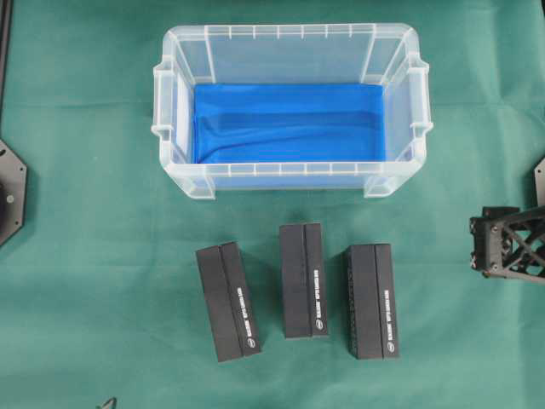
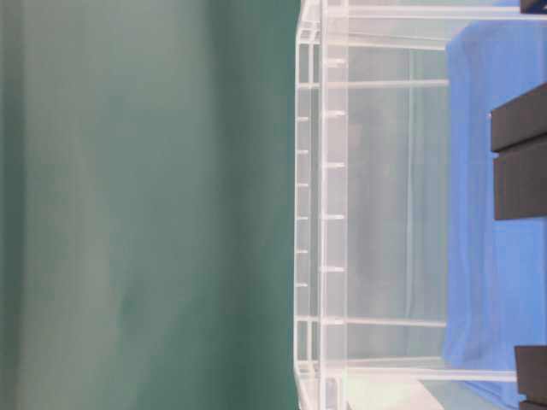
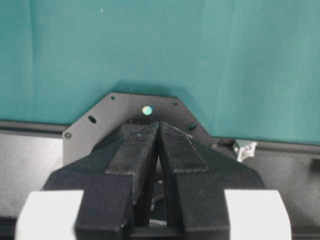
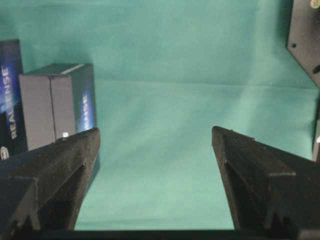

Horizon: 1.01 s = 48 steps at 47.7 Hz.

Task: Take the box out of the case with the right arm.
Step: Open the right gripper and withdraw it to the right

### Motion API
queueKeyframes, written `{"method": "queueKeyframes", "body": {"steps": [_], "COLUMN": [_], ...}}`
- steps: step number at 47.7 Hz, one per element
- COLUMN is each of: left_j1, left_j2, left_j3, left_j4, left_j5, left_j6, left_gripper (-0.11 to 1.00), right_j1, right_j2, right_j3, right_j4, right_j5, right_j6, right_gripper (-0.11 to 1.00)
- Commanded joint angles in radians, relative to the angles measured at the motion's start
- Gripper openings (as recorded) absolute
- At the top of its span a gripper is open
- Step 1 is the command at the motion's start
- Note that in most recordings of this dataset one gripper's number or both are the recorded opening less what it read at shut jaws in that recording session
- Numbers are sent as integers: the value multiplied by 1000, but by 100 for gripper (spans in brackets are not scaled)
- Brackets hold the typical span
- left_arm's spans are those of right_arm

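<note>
Clear plastic case (image 1: 292,175) on green cloth (image 1: 94,256), only the blue liner (image 1: 289,119) inside. Three black boxes outside the case, in a row on the cloth in front of it: left box (image 1: 228,302), middle box (image 1: 303,280), right box (image 1: 372,301). Right gripper (image 4: 156,145) wide open, empty, over bare cloth beside a box. Left gripper (image 3: 158,131) shut, holding nothing, parked over its base plate (image 3: 142,107).

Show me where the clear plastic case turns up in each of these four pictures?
Overhead: case, upper centre, nothing on its blue lining.
Table-level: case, turned sideways, fills the right half.
Left wrist: not in it.
Right wrist: not in it.
Shared landmark: the green cloth shows in all four.
</note>
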Motion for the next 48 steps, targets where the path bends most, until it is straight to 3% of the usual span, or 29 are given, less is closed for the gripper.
{"method": "queueKeyframes", "body": {"steps": [1,9,15,34,48], "left_j1": [-2,0,0,-2,0], "left_j2": [6,6,6,6,6], "left_j3": [-8,-8,-8,-8,-8], "left_j4": [3,3,3,3,3], "left_j5": [-3,-3,-3,-3,-3], "left_j6": [0,0,0,0,0], "left_gripper": [0,0,0,0,0], "right_j1": [2,-32,-84,-339,-485], "right_j2": [-14,-21,-49,-153,-156], "right_j3": [-8,-2,21,86,97], "right_j4": [-5,-12,-23,-28,-26], "right_j5": [-3,0,-2,-31,-107], "right_j6": [0,-11,-57,-339,-523], "right_gripper": [88,87,87,87,87]}}
